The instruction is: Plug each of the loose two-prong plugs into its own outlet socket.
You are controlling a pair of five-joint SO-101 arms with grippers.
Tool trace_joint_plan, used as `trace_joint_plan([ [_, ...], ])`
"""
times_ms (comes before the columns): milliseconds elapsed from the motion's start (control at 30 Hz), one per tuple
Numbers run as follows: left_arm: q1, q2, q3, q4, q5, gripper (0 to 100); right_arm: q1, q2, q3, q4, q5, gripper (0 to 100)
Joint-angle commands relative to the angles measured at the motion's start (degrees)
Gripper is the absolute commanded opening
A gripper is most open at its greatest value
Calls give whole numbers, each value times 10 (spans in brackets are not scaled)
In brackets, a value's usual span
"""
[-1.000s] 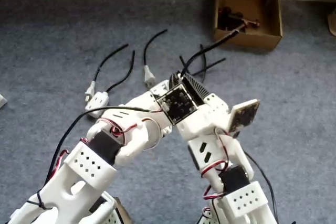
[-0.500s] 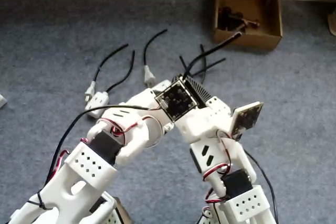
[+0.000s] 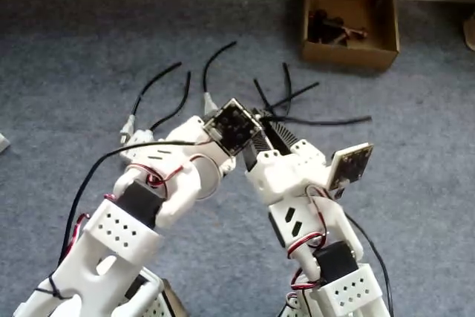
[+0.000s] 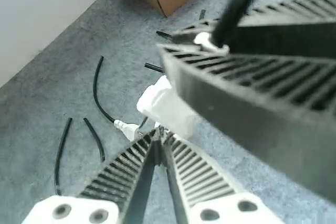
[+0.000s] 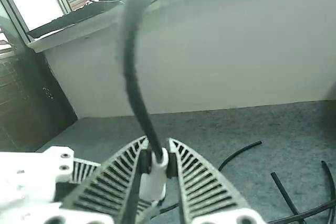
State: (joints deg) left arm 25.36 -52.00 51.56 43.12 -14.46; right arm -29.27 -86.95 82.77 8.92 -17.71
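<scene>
At the middle of the carpet the two arms meet. My right gripper [image 5: 155,162] is shut on a white two-prong plug [image 5: 154,178], whose black cable [image 5: 132,61] rises from it and reaches to the right above the carpet [image 3: 326,120]. My left gripper [image 4: 158,136] is shut, its tips close to that plug. The right gripper's black fingers [image 4: 252,77] hold the plug [image 4: 206,39] high above the carpet. A loose white plug [image 3: 210,103] with a black cable lies just beyond the arms.
A white socket [image 3: 139,141] with a plug [image 3: 128,127] beside it lies at the left. Short black cables [image 3: 286,94] are scattered behind the grippers. A cardboard box [image 3: 380,56] with dark parts stands at the far right. A wall runs along the far edge.
The held plug's cable, which reached up toward the box, has swung to the right, still in the air. The left wrist has shifted slightly to the left, against the right gripper.
</scene>
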Motion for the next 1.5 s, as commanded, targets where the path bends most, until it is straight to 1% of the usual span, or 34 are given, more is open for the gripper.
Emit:
trace_joint_plan([
  [0, -22, -44, -27, -13, 6, 5, -7, -6, -12, 3, -5, 6],
  [167, -22, -72, -25, -13, 6, 5, -8, -6, -3, 4, -4, 6],
  [433, -22, -74, -25, -12, 6, 5, -21, -6, 3, 3, 0, 6],
  [633, -48, -75, -27, -12, 6, 5, -20, -6, 1, 3, 0, 6],
  [800, -51, -75, -28, -13, 6, 5, -20, -6, 3, 3, 0, 6],
  [867, -71, -75, -28, -14, 5, 5, -14, -5, 3, 5, 4, 6],
  [900, -85, -75, -29, -14, 5, 5, -7, -3, 2, 12, 18, 6],
  [967, -116, -75, -29, -14, 6, 5, 3, -2, -1, 52, 45, 7],
  [1067, -146, -73, -27, -11, 6, 5, 3, -2, -2, 95, 62, 7],
  [1167, -173, -72, -24, -6, 6, 5, 4, -2, -2, 96, 84, 16],
  [1300, -208, -71, -23, 40, 7, 5, 8, -1, -2, 98, 119, 5],
  [1367, -221, -71, -23, 62, 9, 5, 8, -1, -3, 107, 124, 5],
  [1467, -239, -75, -7, 75, 34, 5, 9, -1, -27, 132, 125, 5],
])
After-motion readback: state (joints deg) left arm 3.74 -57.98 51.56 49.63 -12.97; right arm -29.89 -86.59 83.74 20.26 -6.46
